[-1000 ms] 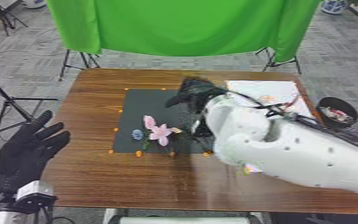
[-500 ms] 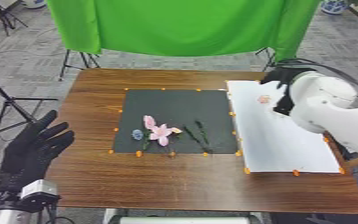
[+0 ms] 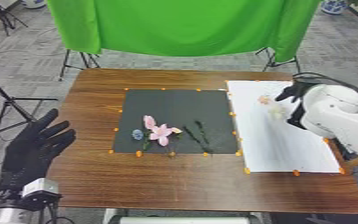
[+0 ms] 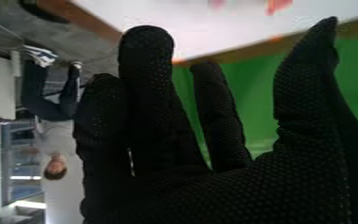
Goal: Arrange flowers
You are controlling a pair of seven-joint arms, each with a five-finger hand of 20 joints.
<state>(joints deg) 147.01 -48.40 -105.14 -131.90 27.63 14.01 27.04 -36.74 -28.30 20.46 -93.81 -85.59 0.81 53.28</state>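
Brown wood (image 3: 149,185) lay under a white sheet (image 3: 282,155). Above that sheet, the right hand (image 3: 291,92) hung with fingers straight and spread, one pale pink blossom (image 3: 265,99) near its fingertips. Well apart, one blue bloom (image 3: 137,134) and two green stems (image 3: 202,134) rested on a dark mat (image 3: 158,106).

Big green cloth (image 3: 175,30) hanging behind the brown table (image 3: 87,172).
Thin black stands (image 3: 10,101) on the gray floor (image 3: 33,60), left of the table and under the cloth's ends; a blue and white pot (image 3: 334,6) way back on the right.
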